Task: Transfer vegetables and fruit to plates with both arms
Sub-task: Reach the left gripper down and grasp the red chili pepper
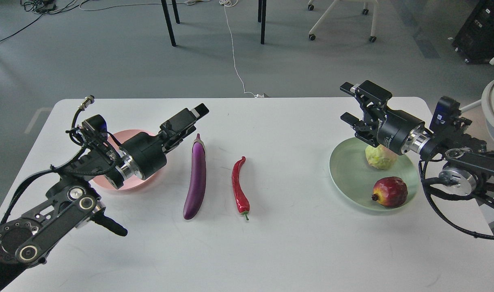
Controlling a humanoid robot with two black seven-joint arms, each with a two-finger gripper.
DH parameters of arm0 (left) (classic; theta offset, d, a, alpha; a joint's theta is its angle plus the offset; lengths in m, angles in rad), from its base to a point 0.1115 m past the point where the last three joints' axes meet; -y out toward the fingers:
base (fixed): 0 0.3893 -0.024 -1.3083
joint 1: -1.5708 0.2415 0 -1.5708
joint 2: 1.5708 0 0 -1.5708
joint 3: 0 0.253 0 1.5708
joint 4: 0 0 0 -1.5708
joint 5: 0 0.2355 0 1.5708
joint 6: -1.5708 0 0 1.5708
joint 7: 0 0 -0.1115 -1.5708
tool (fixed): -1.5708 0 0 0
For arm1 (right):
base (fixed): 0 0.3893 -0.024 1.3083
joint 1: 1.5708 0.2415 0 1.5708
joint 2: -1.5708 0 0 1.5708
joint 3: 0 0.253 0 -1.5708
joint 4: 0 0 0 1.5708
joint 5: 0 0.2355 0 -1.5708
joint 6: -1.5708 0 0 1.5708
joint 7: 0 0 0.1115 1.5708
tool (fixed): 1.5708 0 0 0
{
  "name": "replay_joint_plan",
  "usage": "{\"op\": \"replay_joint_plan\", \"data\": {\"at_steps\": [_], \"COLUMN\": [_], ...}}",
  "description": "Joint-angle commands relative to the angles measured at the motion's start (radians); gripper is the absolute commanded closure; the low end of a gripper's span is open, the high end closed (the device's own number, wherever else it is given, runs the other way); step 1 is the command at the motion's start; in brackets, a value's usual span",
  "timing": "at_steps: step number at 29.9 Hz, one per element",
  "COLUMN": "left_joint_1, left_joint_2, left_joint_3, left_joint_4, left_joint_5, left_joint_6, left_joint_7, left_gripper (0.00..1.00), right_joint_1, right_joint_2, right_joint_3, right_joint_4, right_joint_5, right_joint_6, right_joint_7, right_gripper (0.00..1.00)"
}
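The purple eggplant and the red chili pepper lie side by side on the white table's middle. The pale green plate at the right holds the yellow-green fruit and the dark red pomegranate-like fruit. My right gripper is open and empty, raised above the plate's far left edge. The pale pink plate at the left is partly hidden by my left arm. My left gripper is open and empty, pointing right, just left of the eggplant's stem end.
The white table has bare surface along the front and between the chili and the green plate. Beyond its far edge are the grey floor, chair legs and a white cable.
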Motion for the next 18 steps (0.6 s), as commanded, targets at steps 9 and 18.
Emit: {"op": "replay_joint_plan", "data": {"at_steps": [9, 18], "left_joint_1": [-0.433, -0.519], "left_joint_2": [-0.008, -0.054], "left_joint_3": [0.483, 0.594], "left_joint_4": [0.086, 0.164], "left_joint_5": [0.264, 0.315], "left_joint_6": [-0.116, -0.248], "left_joint_7": [0.289, 0.323], "left_gripper": [0.02, 0.02], "right_joint_1": [-0.197, -0.220], "right_joint_2": [0.029, 0.029], "right_joint_3": [0.284, 0.304], "right_joint_4": [-0.085, -0.082], "right_joint_5": [0.130, 0.179], "right_joint_6": [0.003, 0.003], "right_joint_7": [0.000, 0.000], "right_gripper": [0.03, 0.03]}}
